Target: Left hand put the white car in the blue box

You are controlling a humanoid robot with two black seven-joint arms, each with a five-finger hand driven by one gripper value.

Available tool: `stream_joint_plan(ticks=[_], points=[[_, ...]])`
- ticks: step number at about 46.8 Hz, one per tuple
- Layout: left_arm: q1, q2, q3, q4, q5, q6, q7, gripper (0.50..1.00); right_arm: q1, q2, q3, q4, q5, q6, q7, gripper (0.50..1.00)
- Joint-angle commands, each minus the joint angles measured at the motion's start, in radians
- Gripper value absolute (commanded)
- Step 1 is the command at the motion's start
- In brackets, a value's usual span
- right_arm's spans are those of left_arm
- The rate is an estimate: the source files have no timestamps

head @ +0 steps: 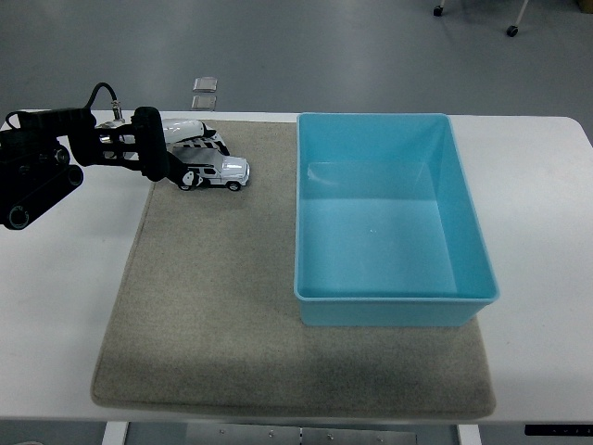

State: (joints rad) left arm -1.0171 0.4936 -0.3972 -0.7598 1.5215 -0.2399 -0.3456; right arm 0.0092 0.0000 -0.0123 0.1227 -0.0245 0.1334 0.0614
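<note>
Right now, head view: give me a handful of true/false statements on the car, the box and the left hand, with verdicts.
1. The white car sits inside the blue box. False: it is on the grey mat, to the left of the box.
2. The left hand is closed around the car from its left end. True.
3. The blue box holds nothing. True.
4. The right arm reaches in over the box. False: no right arm is in view.
5. The box rests partly on the mat. True.
6. The car is lying on its side. False: it looks upright, with its wheels toward the mat.
</note>
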Motion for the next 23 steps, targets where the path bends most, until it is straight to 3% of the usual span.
stream_joint_plan(ticks=[1,12,23], points=[[-0.012,0.014,0.001,-0.012,-0.001,-0.002,-0.001,0.500,0.000,0.000,0.000,0.000,0.000,0.000,0.000,0.936],[-0.064,0.138,0.001,-0.131,-0.006,-0.022,-0.001,0.500,0.000,0.000,0.000,0.000,0.000,0.000,0.000,0.936],[-0.164,0.272,-0.006,-0.325,-0.044,-0.116,-0.001,0.500,0.000,0.000,0.000,0.000,0.000,0.000,0.000,0.936]])
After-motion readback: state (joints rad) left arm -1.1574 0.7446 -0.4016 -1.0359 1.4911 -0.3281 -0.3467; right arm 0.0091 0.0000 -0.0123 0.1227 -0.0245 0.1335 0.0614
